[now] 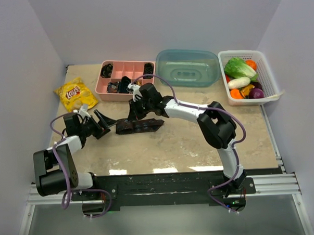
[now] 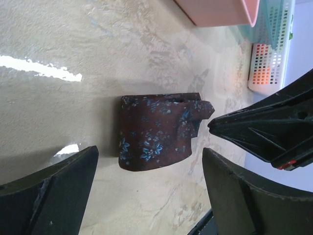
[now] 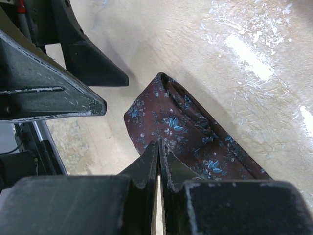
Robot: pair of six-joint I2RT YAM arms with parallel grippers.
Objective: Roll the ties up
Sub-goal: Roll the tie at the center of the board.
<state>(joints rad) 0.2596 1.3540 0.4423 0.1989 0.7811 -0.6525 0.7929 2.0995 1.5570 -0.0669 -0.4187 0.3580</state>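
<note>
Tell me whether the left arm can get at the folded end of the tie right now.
Probably yes. The left gripper is open and faces the end of the tie across the table, nothing between. The right gripper, shut, sits at the tie just beside that end, so room looks tight.

A beige stone-patterned table (image 1: 184,142) is noted. At its far left a yellow chip bag (image 1: 75,93) is laid flat. A pink divided tray (image 1: 128,62) is set just beside it, followed by a teal plastic container (image 1: 187,68). At the far right, a white basket (image 1: 266,73) is filled with lettuce (image 1: 239,67) and other produce.
</note>
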